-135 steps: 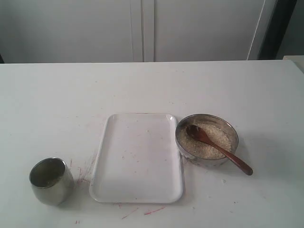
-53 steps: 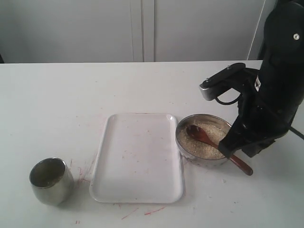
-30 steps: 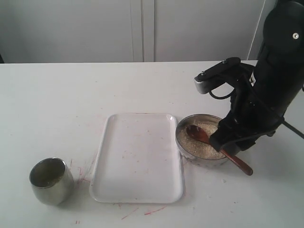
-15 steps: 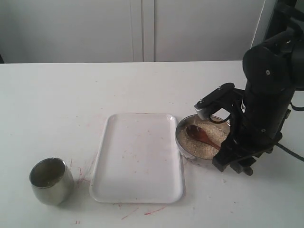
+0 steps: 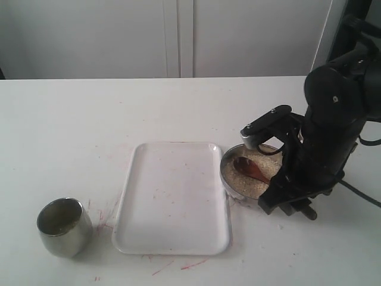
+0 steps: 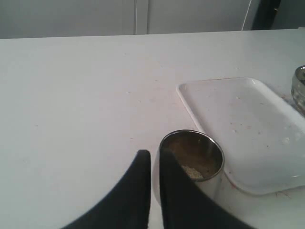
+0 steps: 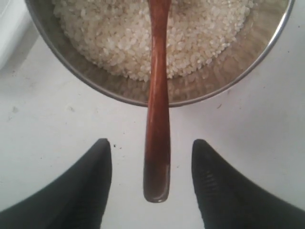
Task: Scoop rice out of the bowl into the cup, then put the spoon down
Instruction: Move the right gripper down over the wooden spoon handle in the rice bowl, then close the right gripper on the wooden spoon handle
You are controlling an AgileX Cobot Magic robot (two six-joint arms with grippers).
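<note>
The steel bowl [image 5: 229, 179] holds off-white rice [image 7: 119, 38] and stands right of the tray. The reddish-brown spoon [image 7: 157, 119] rests with its scoop [image 5: 245, 166] in the rice and its handle over the rim [image 7: 95, 86]. My right gripper [image 7: 150, 141] is open, low by the table, with one finger on each side of the handle's end and not touching it. The steel cup [image 5: 64, 226] stands at the front left with a little rice [image 6: 190, 171] inside. My left gripper [image 6: 155, 157] is slightly open just in front of the cup [image 6: 193, 157] and is out of the exterior view.
A white rectangular tray [image 5: 172, 196] lies between cup and bowl; its corner [image 6: 248, 119] is next to the cup. Red marks dot the white table [image 5: 89, 119]. The right arm [image 5: 333, 119] covers the bowl's right side.
The right arm came in from the right and dropped down at the bowl's right front side; its open fingers now flank the spoon handle's end. Spoon, bowl and cup have not moved.
</note>
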